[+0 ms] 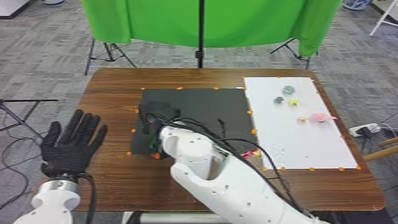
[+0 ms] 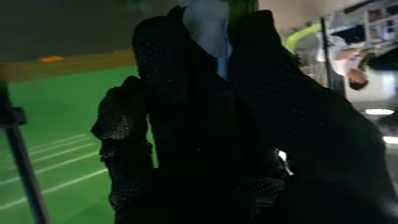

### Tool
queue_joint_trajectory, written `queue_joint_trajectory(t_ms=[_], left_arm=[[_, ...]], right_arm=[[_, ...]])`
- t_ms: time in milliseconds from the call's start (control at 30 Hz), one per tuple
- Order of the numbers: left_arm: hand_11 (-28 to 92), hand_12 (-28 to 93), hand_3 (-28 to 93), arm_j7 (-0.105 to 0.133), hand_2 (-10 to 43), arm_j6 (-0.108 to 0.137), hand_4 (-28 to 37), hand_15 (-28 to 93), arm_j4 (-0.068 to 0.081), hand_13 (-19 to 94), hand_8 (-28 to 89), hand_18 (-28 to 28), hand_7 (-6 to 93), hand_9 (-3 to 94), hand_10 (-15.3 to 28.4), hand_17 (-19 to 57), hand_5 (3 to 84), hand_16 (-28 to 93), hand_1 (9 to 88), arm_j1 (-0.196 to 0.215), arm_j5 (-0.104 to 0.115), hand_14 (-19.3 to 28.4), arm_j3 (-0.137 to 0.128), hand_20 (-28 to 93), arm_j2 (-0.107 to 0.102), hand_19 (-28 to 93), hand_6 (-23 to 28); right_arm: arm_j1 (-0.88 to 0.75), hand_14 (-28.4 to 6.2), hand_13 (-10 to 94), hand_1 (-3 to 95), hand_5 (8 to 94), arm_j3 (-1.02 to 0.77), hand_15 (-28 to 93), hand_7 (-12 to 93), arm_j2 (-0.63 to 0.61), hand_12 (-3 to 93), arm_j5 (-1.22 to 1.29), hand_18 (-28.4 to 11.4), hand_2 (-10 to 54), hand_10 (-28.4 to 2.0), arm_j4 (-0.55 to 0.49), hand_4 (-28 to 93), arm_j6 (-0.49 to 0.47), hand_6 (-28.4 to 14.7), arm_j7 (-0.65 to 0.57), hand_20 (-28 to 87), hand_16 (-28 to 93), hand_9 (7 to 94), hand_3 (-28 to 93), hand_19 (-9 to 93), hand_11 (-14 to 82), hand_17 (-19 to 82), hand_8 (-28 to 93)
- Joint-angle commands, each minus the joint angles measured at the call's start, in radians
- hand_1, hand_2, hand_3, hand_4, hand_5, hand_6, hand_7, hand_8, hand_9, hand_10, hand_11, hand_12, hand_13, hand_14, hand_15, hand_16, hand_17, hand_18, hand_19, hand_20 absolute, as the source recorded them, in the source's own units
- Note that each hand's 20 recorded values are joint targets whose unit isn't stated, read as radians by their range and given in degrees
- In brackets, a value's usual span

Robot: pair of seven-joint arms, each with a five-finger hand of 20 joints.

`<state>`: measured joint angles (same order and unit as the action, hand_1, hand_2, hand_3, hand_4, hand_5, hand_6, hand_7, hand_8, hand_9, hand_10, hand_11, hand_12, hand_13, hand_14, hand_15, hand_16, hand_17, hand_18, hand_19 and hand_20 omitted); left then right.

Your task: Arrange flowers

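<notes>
My right hand (image 1: 160, 111) is over the left part of the black mat (image 1: 200, 95). In the right wrist view my right hand (image 2: 266, 90) pinches a pale blue-grey thing (image 2: 210, 30) with green beside it, likely part of a flower. My left hand (image 1: 67, 152) is held up left of the mat, fingers straight and spread. On the white sheet (image 1: 293, 145) are a grey-green flower (image 1: 289, 90), a smaller one (image 1: 279, 100), a yellow one (image 1: 293, 102) and a pink one (image 1: 320, 118). A reddish-pink flower (image 1: 251, 153) is partly behind my right arm.
Orange tape marks edge the black mat and the white sheet on the brown table (image 1: 115, 85). My right forearm and its cables cross the mat's lower right. Beyond the far edge stand a green screen (image 1: 213, 25) and a black pole (image 1: 201, 45).
</notes>
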<state>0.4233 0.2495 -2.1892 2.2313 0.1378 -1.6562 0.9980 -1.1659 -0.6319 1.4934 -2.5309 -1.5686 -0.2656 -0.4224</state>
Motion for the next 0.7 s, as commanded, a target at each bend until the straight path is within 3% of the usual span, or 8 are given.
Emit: queue_joint_trajectory(t_ms=[33, 133, 267, 433, 533, 700], left_arm=[[20, 11, 75, -0.012, 17.0, 0.008, -28.3, 29, 0.002, 34, -9, 13.2, 12.1, 40.6, 13.9, -4.4, 46.3, -4, 25.0, 0.005, 0.003, 12.5, 0.006, 15, 0.001, 36, 8.2], [20, 11, 75, -0.011, 17.0, 0.007, -28.3, 29, 0.001, 34, -9, 13.2, 12.1, 40.6, 13.9, -4.4, 46.3, -4, 25.1, 0.011, 0.003, 12.5, 0.001, 16, 0.004, 36, 8.1], [21, 11, 75, -0.01, 16.8, 0.009, -28.3, 29, 0.001, 34, -9, 13.2, 12.2, 40.6, 13.8, -4.4, 46.4, -4, 25.2, 0.015, -0.002, 12.5, -0.003, 15, 0.006, 36, 8.1], [20, 11, 74, -0.018, 11.4, 0.006, -28.3, 29, 0.003, 34, -9, 13.2, 12.2, 40.5, 13.6, -4.4, 46.2, -4, 28.3, 0.018, -0.005, 12.4, -0.004, 15, 0.013, 36, 8.1], [21, 11, 74, -0.027, 9.3, 0.011, -28.3, 29, 0.007, 34, -9, 13.2, 12.3, 40.5, 13.5, -4.4, 46.2, -4, 30.2, 0.013, -0.007, 12.2, -0.003, 15, 0.025, 36, 8.1], [21, 11, 73, -0.031, 10.2, -0.001, -28.3, 29, 0.01, 34, -10, 13.2, 12.4, 40.4, 13.5, -4.4, 46.2, -4, 30.0, 0.022, -0.005, 12.2, -0.007, 15, 0.053, 36, 8.2]], right_arm=[[-0.021, -11.2, 69, 57.1, 73.2, 0.01, 53, 14, 0.01, 33.4, -0.059, -23.4, -9.5, -12.8, 0.002, -28, 0.001, -2.1, 0.006, 40, 35, 82.0, 68, 89, 11.2, 35, -2], [-0.027, -11.5, 68, 55.1, 71.3, 0.01, 54, 13, 0.006, 30.8, -0.041, -23.6, -9.5, -13.0, -0.011, -28, 0.008, -1.9, -0.001, 40, 34, 79.7, 69, 89, 13.9, 35, -10], [-0.025, -12.1, 68, 51.7, 68.7, 0.025, 56, 12, -0.013, 25.9, -0.038, -23.8, -9.5, -13.5, -0.033, -28, 0.028, -2.1, 0.0, 40, 29, 77.2, 71, 89, 19.0, 34, -11], [-0.036, -13.1, 67, 45.6, 65.3, 0.03, 59, 11, -0.021, 20.3, -0.02, -24.5, -9.5, -15.4, -0.068, -28, 0.03, -3.3, -0.028, 40, 26, 75.0, 75, 89, 24.3, 34, -11], [-0.053, -13.4, 67, 45.5, 64.7, 0.002, 60, 10, -0.027, 19.9, 0.012, -24.9, -9.5, -15.8, -0.098, -28, 0.019, -3.7, -0.046, 39, 26, 74.7, 75, 89, 24.4, 34, -11], [-0.114, -14.5, 66, 43.4, 62.7, -0.134, 61, 9, -0.105, 19.6, 0.092, -25.3, -9.5, -17.1, -0.223, -28, 0.073, -4.6, -0.093, 39, 26, 72.4, 73, 89, 23.8, 34, -11]])
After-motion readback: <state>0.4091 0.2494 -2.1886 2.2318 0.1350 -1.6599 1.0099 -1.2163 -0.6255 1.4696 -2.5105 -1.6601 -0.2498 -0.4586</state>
